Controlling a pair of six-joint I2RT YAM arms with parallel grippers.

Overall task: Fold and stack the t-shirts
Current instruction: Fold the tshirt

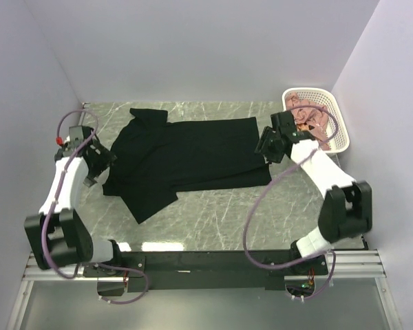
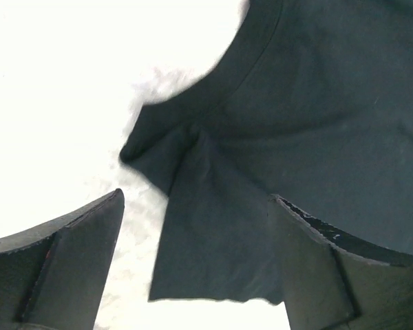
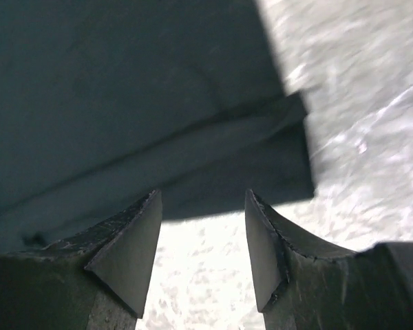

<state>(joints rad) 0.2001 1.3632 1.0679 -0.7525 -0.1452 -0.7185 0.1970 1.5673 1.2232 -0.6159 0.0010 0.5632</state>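
Status: early, no fold made. The black t-shirt (image 1: 186,161) lies spread on the marbled surface (image 1: 261,220), neck toward the left arm, hem toward the right arm, one sleeve pointing away and one toward the bases. The pink cloth (image 1: 304,115) sits bunched in the white lattice basket (image 1: 339,141) at the far right corner. Nothing is stacked anywhere. Left to do, by my reading: fold the black shirt, take out and fold the pink pieces, then pile them. The left hand (image 2: 193,199) is above the neckline and shoulder, fingers apart, holding nothing. The right hand (image 3: 203,196) is above the hem corner, fingers apart, also empty. Unclear: the count of pink pieces, since the right arm crosses the basket. The left wrist view is blown out white around the cloth. Neither hand's fingertips touch the fabric.
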